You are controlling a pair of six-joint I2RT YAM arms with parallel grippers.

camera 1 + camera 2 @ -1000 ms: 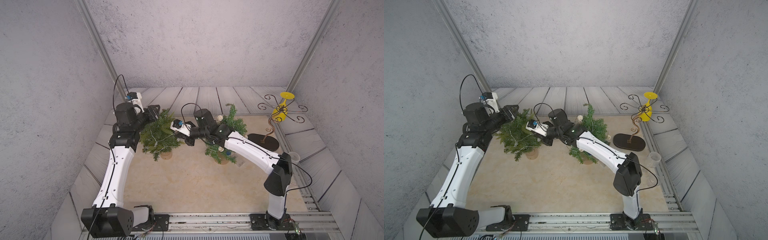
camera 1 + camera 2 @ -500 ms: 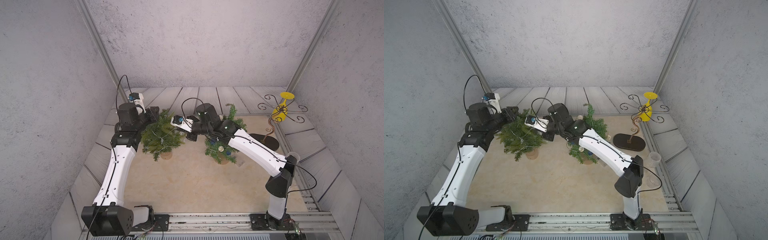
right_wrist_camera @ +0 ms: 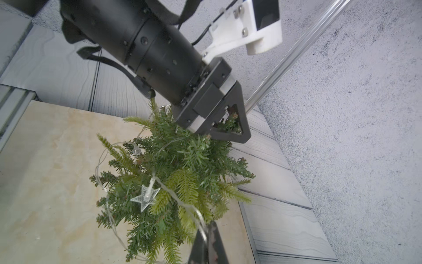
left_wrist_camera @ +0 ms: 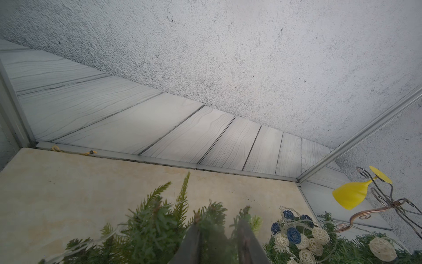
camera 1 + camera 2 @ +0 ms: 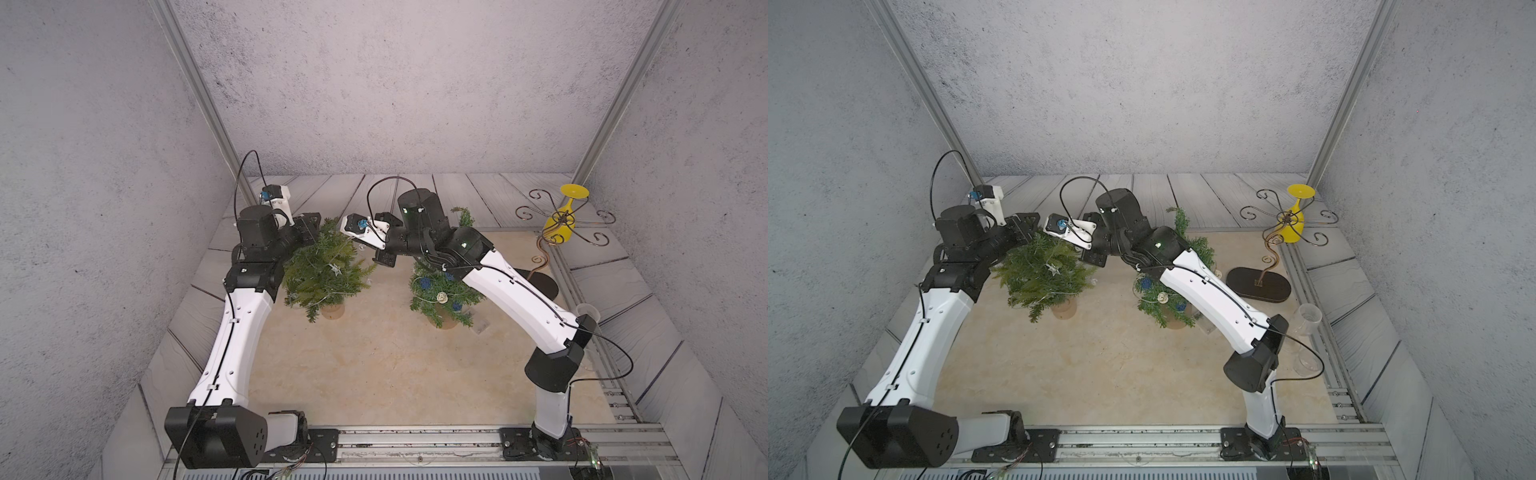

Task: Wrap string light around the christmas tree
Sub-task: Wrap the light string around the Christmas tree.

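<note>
The christmas tree (image 5: 328, 276) (image 5: 1045, 275) is a small green potted one at the left. Round its branches winds the string light (image 3: 146, 193), a thin clear wire with a star (image 5: 335, 269). My left gripper (image 5: 311, 226) (image 3: 226, 130) sits at the treetop, shut on the top sprig; foliage fills the gap between its fingers (image 4: 194, 237). My right gripper (image 5: 382, 259) (image 3: 209, 228) hovers just right of the tree, shut on the string light's wire, which runs from the branches into its closed jaws.
A second small tree (image 5: 440, 293) with blue and white wicker balls stands under my right forearm. At the back right a scrolled metal stand (image 5: 540, 249) holds a yellow glass (image 5: 561, 220). A clear cup (image 5: 1308, 318) stands by the right rail.
My left gripper's jaws narrowed onto the treetop. My right arm rose and swung slightly toward the back, carrying the string light's wire with it.
</note>
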